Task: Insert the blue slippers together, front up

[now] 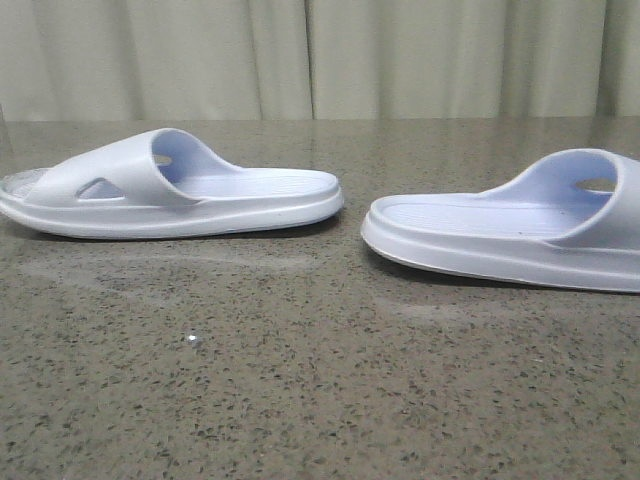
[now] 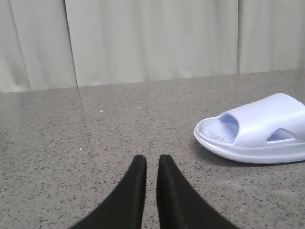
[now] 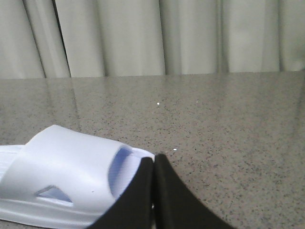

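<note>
Two pale blue slippers lie soles down on the speckled table, heels facing each other across a gap. The left slipper (image 1: 170, 190) points its toe left. The right slipper (image 1: 510, 225) runs off the right edge. Neither gripper shows in the front view. In the left wrist view my left gripper (image 2: 152, 160) hovers over bare table with its fingers nearly together and nothing between them, well apart from a slipper (image 2: 257, 131). In the right wrist view my right gripper (image 3: 154, 157) is shut and empty, close beside a slipper (image 3: 66, 181) whose toe end lies partly behind one finger.
The grey speckled table (image 1: 320, 380) stretches out in front of both slippers. A pale curtain (image 1: 320, 55) hangs behind the table's far edge.
</note>
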Robot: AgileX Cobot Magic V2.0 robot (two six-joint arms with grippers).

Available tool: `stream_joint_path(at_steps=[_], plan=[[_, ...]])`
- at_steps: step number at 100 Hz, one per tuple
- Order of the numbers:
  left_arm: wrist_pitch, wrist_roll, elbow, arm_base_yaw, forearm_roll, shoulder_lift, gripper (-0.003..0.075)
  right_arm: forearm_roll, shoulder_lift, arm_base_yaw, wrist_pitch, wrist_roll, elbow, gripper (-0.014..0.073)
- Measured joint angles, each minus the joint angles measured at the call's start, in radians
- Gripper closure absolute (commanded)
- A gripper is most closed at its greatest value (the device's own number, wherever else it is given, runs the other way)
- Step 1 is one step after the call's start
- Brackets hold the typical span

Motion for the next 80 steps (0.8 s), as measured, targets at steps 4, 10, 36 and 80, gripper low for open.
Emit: stream_joint_path(at_steps=[4,10,36,80], plan=[[-0.003,0.000,0.000,0.000,-0.007,0.000,0.0704,0.000,0.000,0.000,-0.012,0.000,0.000,0.0701],[-0.004,0.000,0.000,0.000,-0.051,0.000,0.0704,0.000,0.000,0.000,-0.035,0.000,0.000,0.0701],[-0.040,0.000,0.000,0.000,-0.460,0.000,0.0705,0.125,0.000,0.000,-0.041,0.000,-0.007,0.0700],[0.295,-0.009,-0.342,0.000,-0.523,0.156,0.0705,0.183,0.062,0.000,0.408,0.000,-0.417,0.0671]])
